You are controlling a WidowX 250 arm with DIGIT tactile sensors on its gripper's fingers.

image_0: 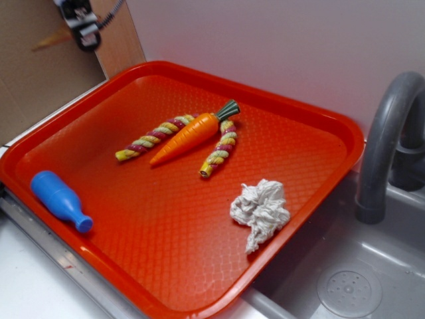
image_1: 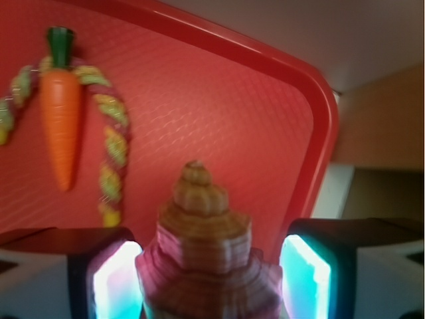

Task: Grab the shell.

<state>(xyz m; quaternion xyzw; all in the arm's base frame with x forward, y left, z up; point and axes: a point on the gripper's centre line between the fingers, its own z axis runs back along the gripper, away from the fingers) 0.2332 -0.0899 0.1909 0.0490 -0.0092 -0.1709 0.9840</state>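
Note:
The shell, tan-brown and ridged in stepped whorls, fills the gap between my gripper's two lit pads, spire pointing away from the camera. Both pads touch its sides, so the gripper is shut on it. In the exterior view the gripper hangs high at the top left, off beyond the tray's far left corner. The shell's pointed tan tail sticks out to its left, well above the tray.
On the red tray lie an orange carrot between two twisted rope sticks, a blue bottle at the left, and a white rag. A grey faucet and sink are at the right.

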